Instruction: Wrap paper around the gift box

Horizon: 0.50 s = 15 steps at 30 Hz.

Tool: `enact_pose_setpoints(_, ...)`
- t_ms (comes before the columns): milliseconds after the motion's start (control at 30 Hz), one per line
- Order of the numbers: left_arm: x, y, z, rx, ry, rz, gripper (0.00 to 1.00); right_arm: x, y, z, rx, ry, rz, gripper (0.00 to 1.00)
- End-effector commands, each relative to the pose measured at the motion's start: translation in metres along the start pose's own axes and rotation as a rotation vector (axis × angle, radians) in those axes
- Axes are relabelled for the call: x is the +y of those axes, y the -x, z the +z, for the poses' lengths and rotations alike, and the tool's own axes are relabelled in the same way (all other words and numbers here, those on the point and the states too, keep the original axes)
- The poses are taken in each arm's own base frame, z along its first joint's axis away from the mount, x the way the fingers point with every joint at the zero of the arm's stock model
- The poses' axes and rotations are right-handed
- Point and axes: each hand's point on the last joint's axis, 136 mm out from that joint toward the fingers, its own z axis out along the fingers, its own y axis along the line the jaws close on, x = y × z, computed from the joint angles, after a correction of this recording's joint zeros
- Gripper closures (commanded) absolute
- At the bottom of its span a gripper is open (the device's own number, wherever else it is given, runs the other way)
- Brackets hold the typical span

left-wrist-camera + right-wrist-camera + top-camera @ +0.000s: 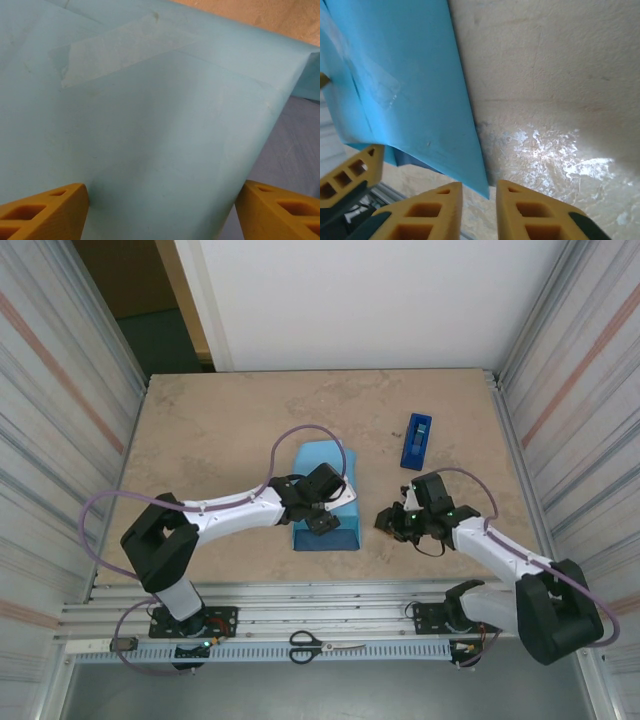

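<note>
The paper (322, 537), sky-blue side out and taped, lies right under our left gripper (162, 192), whose fingers stand spread wide. Our right gripper (478, 192), fingers nearly together, sits at the paper's corner; we cannot tell whether it pinches.

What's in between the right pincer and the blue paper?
Only a thin strip of bare table lies between the right pincer and the paper. The top view shows it.
</note>
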Motion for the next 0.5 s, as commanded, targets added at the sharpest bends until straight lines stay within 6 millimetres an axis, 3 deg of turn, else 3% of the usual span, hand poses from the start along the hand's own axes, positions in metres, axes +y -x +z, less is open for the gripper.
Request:
enact_pose_setpoints(0,0.002,-0.006,0.007,0.029,0.027,0.011,0.25,0.003,0.001,0.013,0.007,0.022,-0.001,0.86)
enact_pose_setpoints(200,0.002,-0.009,0.009,0.037,0.029,0.010,0.25,0.004,-0.008,0.037,0.037,0.018,-0.007,0.98)
enact_pose_setpoints(467,-0.001,-0.007,0.010,0.036,0.016,0.000,0.25,0.009,-0.019,0.060,0.031,0.068,0.026,1.00)
